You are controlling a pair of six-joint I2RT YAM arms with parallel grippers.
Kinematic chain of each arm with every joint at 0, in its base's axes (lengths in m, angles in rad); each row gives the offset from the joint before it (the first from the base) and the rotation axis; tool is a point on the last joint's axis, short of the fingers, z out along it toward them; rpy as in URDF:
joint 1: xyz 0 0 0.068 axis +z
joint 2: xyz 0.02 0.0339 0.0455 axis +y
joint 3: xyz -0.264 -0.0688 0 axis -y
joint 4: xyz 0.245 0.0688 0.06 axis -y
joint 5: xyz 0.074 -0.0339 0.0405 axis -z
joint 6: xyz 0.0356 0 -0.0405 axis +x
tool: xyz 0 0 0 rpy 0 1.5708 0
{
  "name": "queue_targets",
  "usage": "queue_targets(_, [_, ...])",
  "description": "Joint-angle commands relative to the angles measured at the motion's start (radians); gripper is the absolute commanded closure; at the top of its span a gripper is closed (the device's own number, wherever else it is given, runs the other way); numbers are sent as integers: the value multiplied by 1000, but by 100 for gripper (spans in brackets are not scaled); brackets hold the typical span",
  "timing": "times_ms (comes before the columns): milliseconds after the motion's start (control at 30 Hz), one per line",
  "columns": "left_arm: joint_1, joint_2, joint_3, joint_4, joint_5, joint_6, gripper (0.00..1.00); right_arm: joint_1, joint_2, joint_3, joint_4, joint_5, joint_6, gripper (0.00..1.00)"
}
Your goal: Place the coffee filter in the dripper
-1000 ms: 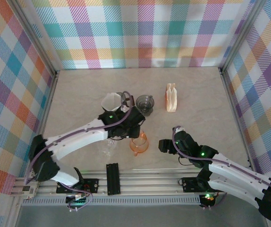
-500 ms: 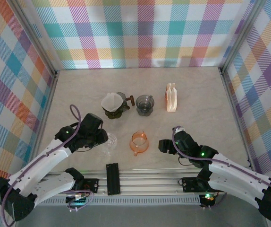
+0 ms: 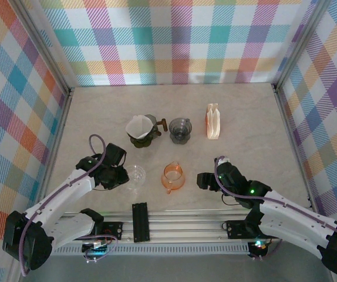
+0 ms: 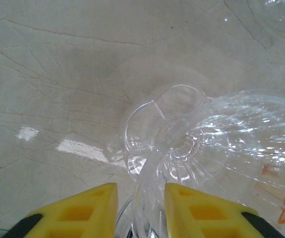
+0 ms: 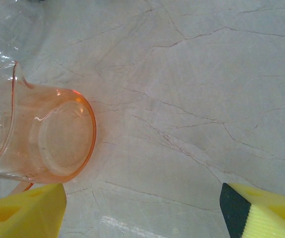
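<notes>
We see the white coffee filter (image 3: pixel 138 124) sitting in the dark dripper (image 3: pixel 144 140). The left tool (image 4: pixel 141 208), nearly closed, straddles the rim of a clear dripper (image 4: pixel 222 144); we cannot tell whether it grips. The right tool (image 5: pixel 142 213) gapes wide, empty.

Bench (image 3: pixel 245 106): pale stone-look top with fine dark veins.
Walls (image 3: pixel 180 41): bright plaid cloth on three sides.
Orange glass cup (image 3: pixel 173 177): near the front, mid-bench, translucent.
Smoky grey cup (image 3: pixel 180 130): upright, farther back than the orange one.
Black block (image 3: pixel 140 221): on the metal rail (image 3: pixel 186 218) at the near edge.
</notes>
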Motion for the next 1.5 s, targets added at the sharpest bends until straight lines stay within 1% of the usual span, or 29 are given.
queue_targets(0, [11, 10, -15, 11, -22, 22, 79, 0, 6, 27, 12, 3, -6, 18])
queue_targets(67, [11, 14, -22, 16, -21, 21, 83, 0, 13, 28, 15, 3, -6, 18])
queue_targets(200, [11, 14, -33, 27, -15, 20, 87, 0, 20, 28, 21, 2, -5, 18])
queue_targets(300, [11, 11, -34, 26, -17, 21, 94, 0, 20, 27, 19, 4, -3, 18])
queue_targets(400, [11, -3, -25, 22, -18, 24, 100, 0, 17, 29, 18, 6, -1, 18])
queue_targets(600, [11, -45, 20, -9, -10, 48, 100, 0, 10, 29, 14, 10, 3, 17])
queue_targets(833, [0, -116, 137, -73, 33, 62, 100, 0, 7, 29, 11, 17, 7, 17])
queue_targets(933, [-65, -116, 186, -80, 49, 31, 100, 0, 9, 29, 12, 22, 6, 17])
queue_targets(1100, [-229, -55, 316, -70, -17, -9, 100, 0, 8, 31, 8, 31, 3, 17])
queue_targets(1200, [-307, 9, 383, -39, -25, -19, 100, 0, 2, 35, -2, 33, 1, 17])
queue_targets(1300, [-343, 72, 429, 11, -2, -16, 100, 0, -13, 32, -15, 34, 4, 17])
queue_targets(1467, [-348, 185, 452, 98, 64, -13, 100, 1, -43, 24, -37, 42, 8, 18])
